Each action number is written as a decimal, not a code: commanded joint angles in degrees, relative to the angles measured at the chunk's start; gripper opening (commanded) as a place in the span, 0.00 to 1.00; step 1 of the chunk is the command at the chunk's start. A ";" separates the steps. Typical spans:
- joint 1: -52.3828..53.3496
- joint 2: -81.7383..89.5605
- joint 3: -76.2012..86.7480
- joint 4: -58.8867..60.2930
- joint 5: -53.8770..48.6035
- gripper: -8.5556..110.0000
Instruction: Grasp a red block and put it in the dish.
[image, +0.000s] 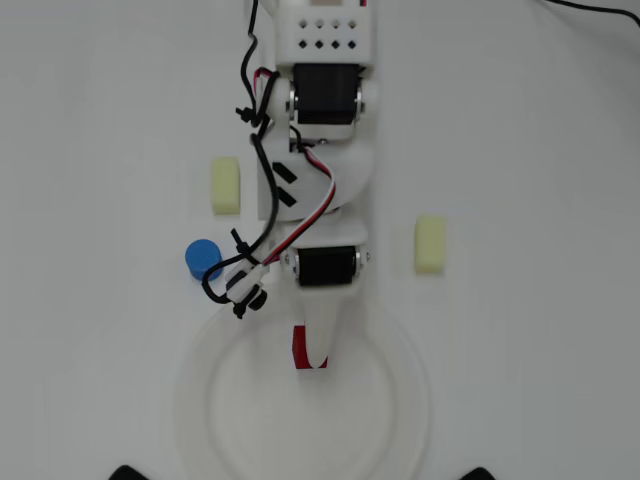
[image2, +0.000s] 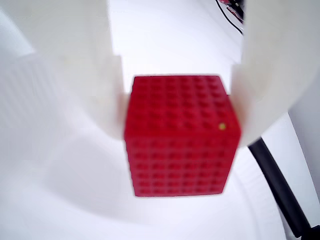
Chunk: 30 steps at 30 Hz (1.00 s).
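The red block (image2: 180, 135) is a small bright red studded cube held between my two white fingers (image2: 95, 75) in the wrist view. In the overhead view my gripper (image: 312, 350) is shut on the red block (image: 299, 352), which shows partly under a finger. It is over the far part of the dish (image: 220, 410), a large round white paper plate with a ribbed rim. The dish's white inside (image2: 55, 200) fills the ground below the block in the wrist view. Whether the block touches the dish cannot be told.
A blue cylinder (image: 202, 259) stands left of the arm near the dish's rim. Two pale yellow blocks lie on the white table, one at the left (image: 226, 185) and one at the right (image: 430, 245). Black cables (image: 250, 130) hang along the arm.
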 joint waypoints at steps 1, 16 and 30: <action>-0.62 0.09 -3.96 0.79 0.79 0.07; 0.44 0.00 -4.57 4.48 -0.62 0.28; 2.11 22.32 -2.46 28.65 0.00 0.39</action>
